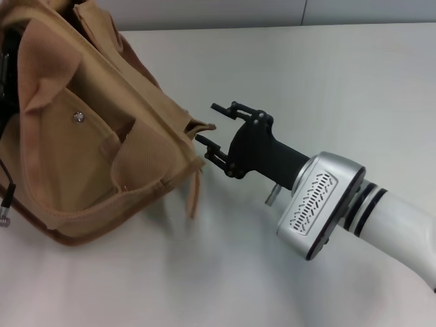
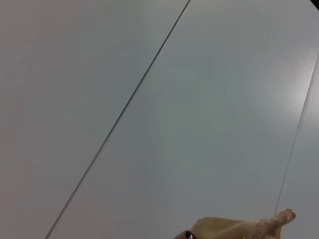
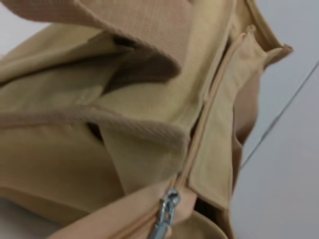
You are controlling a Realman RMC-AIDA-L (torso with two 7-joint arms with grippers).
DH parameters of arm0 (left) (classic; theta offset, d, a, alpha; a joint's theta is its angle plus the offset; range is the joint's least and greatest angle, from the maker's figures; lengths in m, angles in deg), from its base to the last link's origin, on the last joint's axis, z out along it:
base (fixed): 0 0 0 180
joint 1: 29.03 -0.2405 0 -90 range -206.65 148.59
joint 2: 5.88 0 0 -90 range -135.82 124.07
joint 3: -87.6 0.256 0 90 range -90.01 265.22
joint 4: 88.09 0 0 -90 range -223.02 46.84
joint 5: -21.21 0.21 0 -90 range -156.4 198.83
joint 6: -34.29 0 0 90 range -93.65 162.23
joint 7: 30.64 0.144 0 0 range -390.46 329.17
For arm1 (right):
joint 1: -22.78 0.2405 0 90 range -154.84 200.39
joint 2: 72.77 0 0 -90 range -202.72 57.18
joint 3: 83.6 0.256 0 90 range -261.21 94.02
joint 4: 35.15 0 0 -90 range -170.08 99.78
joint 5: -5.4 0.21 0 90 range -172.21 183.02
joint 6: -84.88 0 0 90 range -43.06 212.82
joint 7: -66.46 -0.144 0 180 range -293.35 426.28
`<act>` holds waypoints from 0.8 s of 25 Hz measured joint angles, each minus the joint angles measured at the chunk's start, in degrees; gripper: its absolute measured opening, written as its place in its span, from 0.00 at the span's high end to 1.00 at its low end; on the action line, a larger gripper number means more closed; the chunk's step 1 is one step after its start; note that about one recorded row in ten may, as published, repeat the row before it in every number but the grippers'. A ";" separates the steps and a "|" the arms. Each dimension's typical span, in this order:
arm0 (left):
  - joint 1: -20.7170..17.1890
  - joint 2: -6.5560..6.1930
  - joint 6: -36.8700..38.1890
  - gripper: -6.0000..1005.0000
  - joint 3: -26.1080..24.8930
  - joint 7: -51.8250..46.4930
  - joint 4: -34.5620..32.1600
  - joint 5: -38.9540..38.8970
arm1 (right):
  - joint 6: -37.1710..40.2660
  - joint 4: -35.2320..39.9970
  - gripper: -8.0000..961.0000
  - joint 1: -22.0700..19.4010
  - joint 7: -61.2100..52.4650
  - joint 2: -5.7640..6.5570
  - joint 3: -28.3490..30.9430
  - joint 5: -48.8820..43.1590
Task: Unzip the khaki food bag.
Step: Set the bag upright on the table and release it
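Observation:
The khaki food bag [image 1: 88, 157] lies tilted at the left of the white table, its front pocket and metal snap [image 1: 78, 117] facing me. My right gripper [image 1: 210, 128] is open at the bag's right end, with one finger on each side of the fabric corner tab [image 1: 202, 127]. In the right wrist view the bag [image 3: 139, 99] fills the picture. Its silver zipper pull [image 3: 167, 209] sits at the near end of the zipper line [image 3: 209, 99]. A dark part of my left arm [image 1: 4, 68] shows behind the bag at the left edge. A bit of bag fabric [image 2: 234, 228] shows in the left wrist view.
The white table [image 1: 306, 68] stretches to the right and front of the bag. A wide strap handle [image 1: 139, 160] droops over the bag's front. A thin black cable [image 1: 8, 197] hangs at the left edge. A grey wall [image 2: 149, 99] fills the left wrist view.

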 joint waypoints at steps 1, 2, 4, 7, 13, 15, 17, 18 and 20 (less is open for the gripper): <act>0.00 0.00 0.00 0.90 0.00 0.01 0.00 0.01 | -0.05 -0.05 0.46 0.21 0.00 0.00 -0.04 -0.04; 0.00 0.00 -0.01 0.90 0.00 0.02 0.00 0.01 | -0.08 -0.10 0.45 0.42 0.00 0.00 -0.07 -0.05; 0.00 0.00 -0.03 0.90 0.00 0.03 0.00 0.01 | -0.13 -0.15 0.42 0.70 0.00 0.00 -0.12 -0.06; -0.02 0.00 -0.14 0.90 -0.01 0.05 0.00 0.01 | -0.16 -0.18 0.46 1.10 0.00 0.00 -0.19 -0.09; 0.02 0.00 -0.34 0.90 0.40 0.05 0.00 0.00 | -0.26 -0.14 0.78 1.38 0.00 0.00 -0.21 -0.19; 0.13 0.01 -0.35 0.89 0.43 0.05 0.00 0.00 | -0.39 -0.15 0.83 1.47 -0.02 0.00 -0.21 -0.21; 0.17 0.00 -0.35 0.89 0.44 0.06 0.00 0.00 | -0.57 -0.24 0.88 1.78 -0.38 0.00 -0.20 -0.20; 0.17 0.00 -0.35 0.89 0.44 0.05 0.00 0.00 | -0.63 -0.28 0.90 2.02 -0.93 0.00 -0.14 -0.20; 0.18 0.00 -0.35 0.89 0.56 0.05 0.00 0.00 | -0.19 -0.30 0.93 2.47 -3.05 0.00 0.45 -0.21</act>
